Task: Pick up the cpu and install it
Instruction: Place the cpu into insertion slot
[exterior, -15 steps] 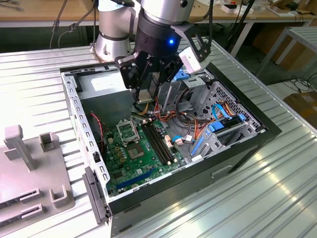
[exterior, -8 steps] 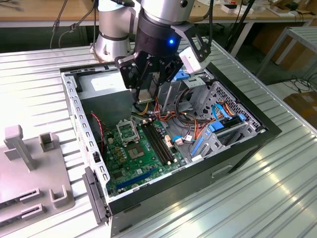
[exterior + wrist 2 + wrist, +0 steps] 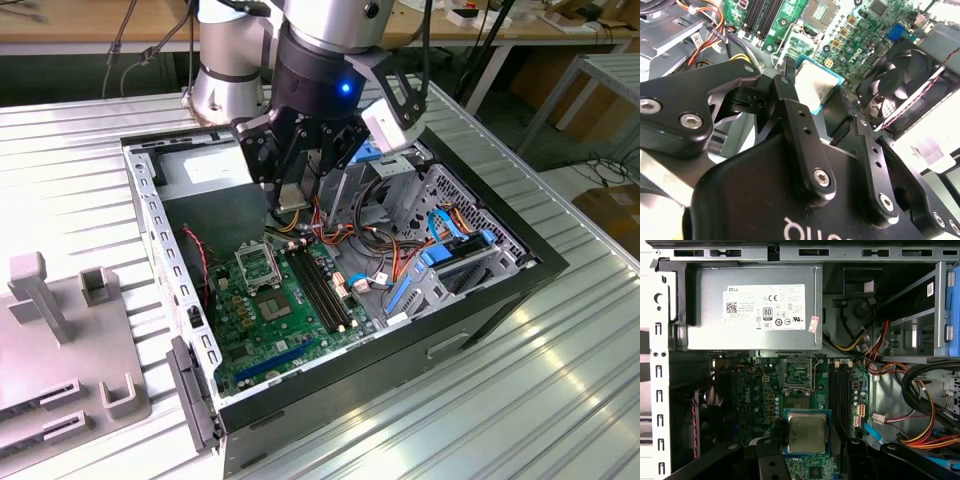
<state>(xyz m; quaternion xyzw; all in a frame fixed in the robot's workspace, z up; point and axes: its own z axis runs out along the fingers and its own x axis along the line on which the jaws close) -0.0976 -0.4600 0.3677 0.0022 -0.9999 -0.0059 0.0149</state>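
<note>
The gripper (image 3: pixel 290 203) is pictured clamped on the cpu (image 3: pixel 806 432), with the chip pinched at its edges between the black fingers (image 3: pixel 790 107) and its dull silvery top turned toward the camera in the first wrist view. The chip is held in the air above the green motherboard (image 3: pixel 755 400) inside an open computer case (image 3: pixel 150 200). The socket (image 3: pixel 798 372) is seen on the board near the chip, its hinged metal frame swung open beside a bare pad field, and the long black memory slots (image 3: pixel 840 385) are set just beside it. A grey power supply (image 3: pixel 755 330) is mounted past the socket against the case wall. A black fan (image 3: pixel 890 87) and bundled orange, yellow and black cables (image 3: pixel 920 430) are seen around the board. The case is laid on a ribbed metal table (image 3: pixel 80 170).
</note>
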